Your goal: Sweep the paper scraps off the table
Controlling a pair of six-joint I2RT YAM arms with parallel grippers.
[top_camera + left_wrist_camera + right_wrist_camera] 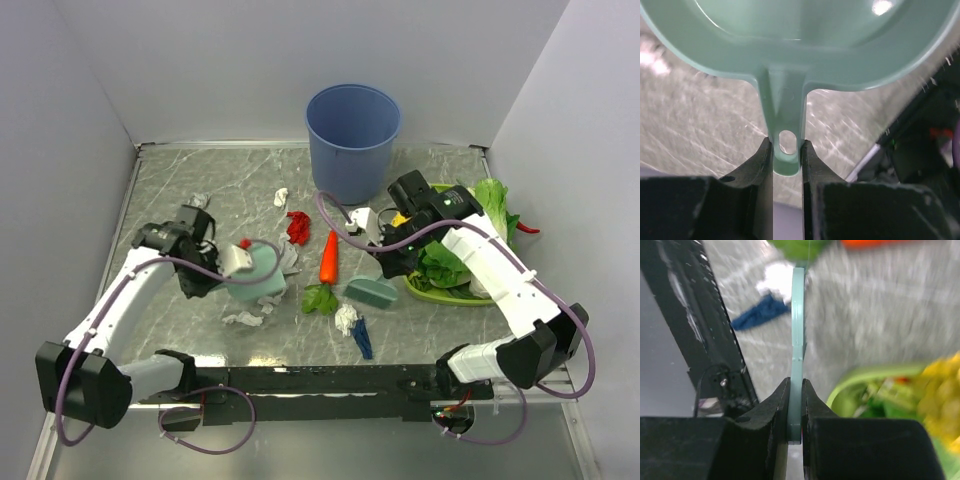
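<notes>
One big grey-green marble tabletop (180, 190) with white veins is carrying everything. Two white robot arms are reaching over it from the near edge. A tall round blue plastic bin (353, 140) is standing at the far side, near the middle. A green plastic tray (440, 292) of leafy vegetables is sitting on the right, partly under the right arm.

The left claw (787, 150) is pinching the thin handle of a pale teal plastic dustpan (800, 45). Its fingers are pressing on both sides of the handle's end, by the little hole. The right claw (796, 405) is squeezing the flat handle of a teal plastic brush (372, 291), which is showing low down just beside the tray. An orange carrot (329, 257) with green leaves is lying between the dustpan and the brush.

The small crumpled paper scraps (243, 319) are lying spread over the middle of the tabletop. White bits are lying near the dustpan. A red one (297, 227) is lying just beside the carrot's tip. A white one is touching a dark blue one (362, 338) near the brush.
</notes>
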